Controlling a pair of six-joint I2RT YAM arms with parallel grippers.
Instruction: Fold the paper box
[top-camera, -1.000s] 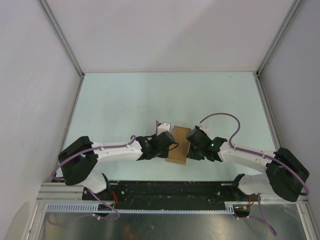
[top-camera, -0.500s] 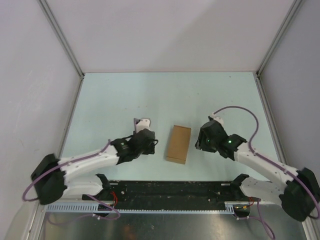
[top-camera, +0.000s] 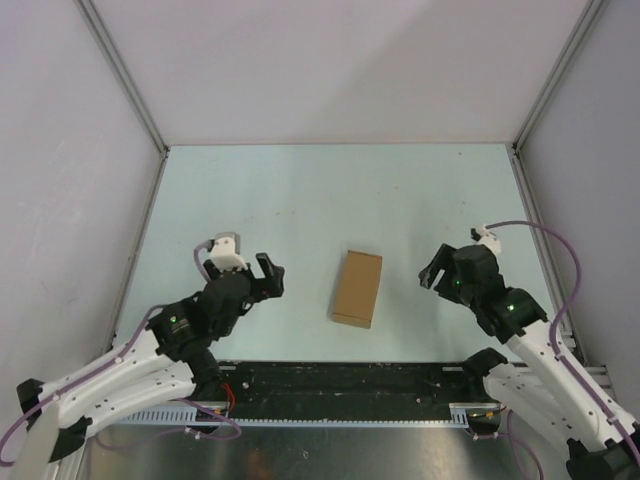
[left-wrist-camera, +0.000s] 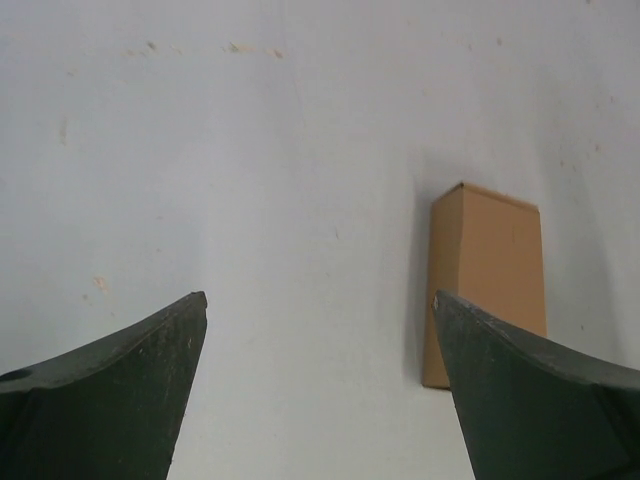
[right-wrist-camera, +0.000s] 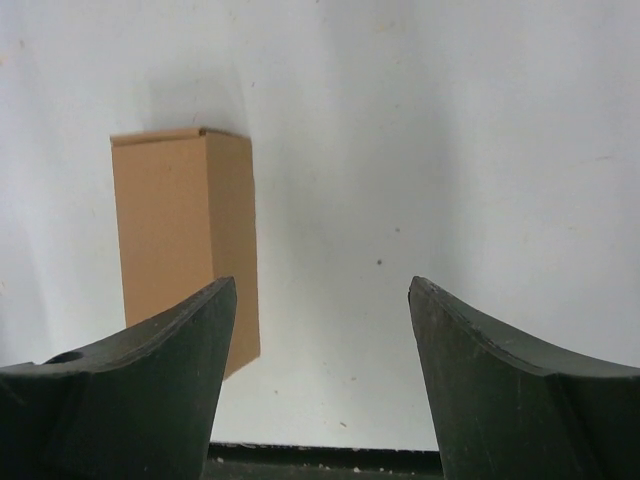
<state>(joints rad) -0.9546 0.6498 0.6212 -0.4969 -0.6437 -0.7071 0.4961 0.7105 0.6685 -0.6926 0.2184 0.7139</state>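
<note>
The paper box (top-camera: 357, 288) is a small closed brown cardboard box lying alone on the pale table, between the two arms. It shows at the right in the left wrist view (left-wrist-camera: 492, 270) and at the left in the right wrist view (right-wrist-camera: 180, 245). My left gripper (top-camera: 262, 276) is well to the left of the box, open, with nothing between its fingers (left-wrist-camera: 120, 380). My right gripper (top-camera: 436, 271) is off to the right of the box, also open and empty, its fingers (right-wrist-camera: 500, 390) spread wide. Neither gripper touches the box.
Metal frame posts (top-camera: 140, 110) and white walls enclose the table on the left, back and right. A black rail (top-camera: 340, 385) with the arm bases runs along the near edge. Small specks dot the table surface.
Both grippers let go of the box, opened wide and drew back, left arm to the left, right arm to the right. The box stayed where it was.
</note>
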